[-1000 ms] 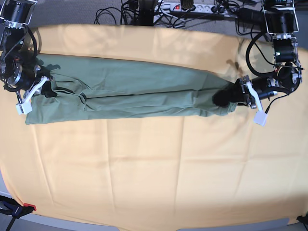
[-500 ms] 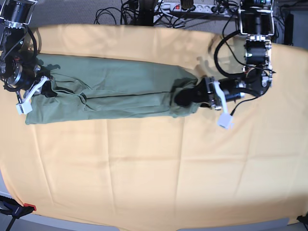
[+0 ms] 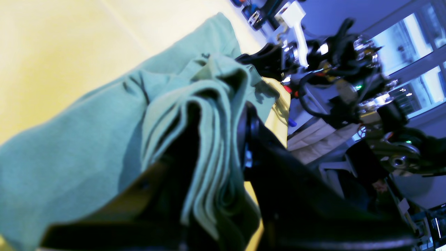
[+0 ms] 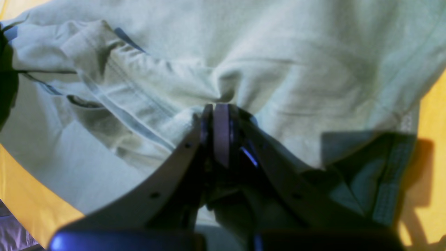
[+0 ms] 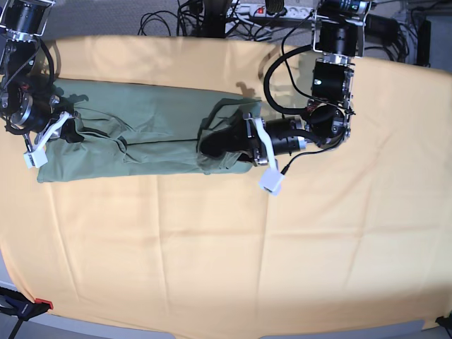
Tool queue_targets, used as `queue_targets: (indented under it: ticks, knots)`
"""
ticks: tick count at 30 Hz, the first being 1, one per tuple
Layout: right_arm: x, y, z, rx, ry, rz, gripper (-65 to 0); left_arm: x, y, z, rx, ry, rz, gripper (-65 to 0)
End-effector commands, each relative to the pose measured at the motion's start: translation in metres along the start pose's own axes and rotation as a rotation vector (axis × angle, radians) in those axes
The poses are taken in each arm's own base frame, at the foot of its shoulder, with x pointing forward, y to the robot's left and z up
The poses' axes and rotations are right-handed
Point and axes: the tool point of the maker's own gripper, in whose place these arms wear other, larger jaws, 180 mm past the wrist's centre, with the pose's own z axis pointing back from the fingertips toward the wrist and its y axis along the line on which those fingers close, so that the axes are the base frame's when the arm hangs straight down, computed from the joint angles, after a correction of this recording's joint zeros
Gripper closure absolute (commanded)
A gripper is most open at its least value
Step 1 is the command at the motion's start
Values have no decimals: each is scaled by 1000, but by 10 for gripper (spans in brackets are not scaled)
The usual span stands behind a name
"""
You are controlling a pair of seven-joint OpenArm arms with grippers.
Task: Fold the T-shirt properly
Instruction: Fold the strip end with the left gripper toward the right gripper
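**Lengthwise-folded T-shirt at the crosswise fold**

The sage-green T-shirt lies on the far left part of the tabletop, already narrowed into a long band running left to right. Its right-hand end is lifted off the surface and doubled back over the band toward the middle, so the garment now covers roughly half the width of the tabletop.

The left claw, on the right in the base view, is pinching that lifted end; the left wrist view shows several stacked layers of fabric caught between its jaws. The right claw is pressed together on a gathered pucker of cloth at the opposite end, near the sleeve seams, and pins that end at the left edge of the scene.

A large yellow-orange cloth covers the tabletop beneath the garment; cables and a power strip lie beyond its far edge.

Judged progress: the lengthwise folds appear done and the crosswise fold is partway. What remains is to lay the carried end flat on the band, release both ends, and perhaps square the edges.
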Motion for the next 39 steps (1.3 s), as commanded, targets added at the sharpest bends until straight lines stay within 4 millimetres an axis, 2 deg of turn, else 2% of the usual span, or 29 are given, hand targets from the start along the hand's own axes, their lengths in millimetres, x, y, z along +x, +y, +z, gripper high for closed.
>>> queue_targets:
  ticks: [1, 3, 6, 7, 8, 11, 14, 16, 20, 25, 28, 32, 37, 39]
  knots:
    - [4, -5, 6, -17, 11, 25, 0, 18, -12, -7, -44, -49, -34, -3]
    - [4, -5, 6, -17, 11, 25, 0, 16, -18, -13, -68, -51, -33, -91]
    - [4, -5, 6, -17, 11, 25, 0, 13, -28, -24, -106, -45, -27, -331]
    - [3, -5, 6, -17, 12, 24, 0, 11, -29, -26, -112, -37, -28, -387]
    - [3, -5, 6, -17, 11, 25, 0, 9, -30, -28, -111, -29, -32, -404]
    - [3, -5, 6, -17, 12, 24, 0, 5, -21, -30, -59, -11, -67, -403]
    - [3, -5, 6, -17, 13, 24, 0, 10, -24, -30, -76, -38, -51, -403]
    - [1, -5, 6, -17, 25, 24, 0, 9, -16, -30, -31, -28, -88, -403]
    - [-1, -5, 6, -17, 37, 24, 0, 13, -9, -30, 8, -48, -39, -403]
    - [-1, -5, 6, -16, 36, 24, 0, 25, -31, -35, -105, -119, -13, -403]
    - [-1, -4, 6, -15, 35, 23, 0, 22, -31, -42, -89, -102, -45, -403]
    - [-1, -4, 6, -15, 35, 23, 0, 23, -40, -46, -131, -109, -38, -403]
    - [0, -4, 6, -15, 34, 23, 0, 32, -18, -44, -16, -132, -20, -402]
    - [-1, -4, 6, -15, 35, 23, 0, 39, -6, -36, 39, -164, -32, -359]
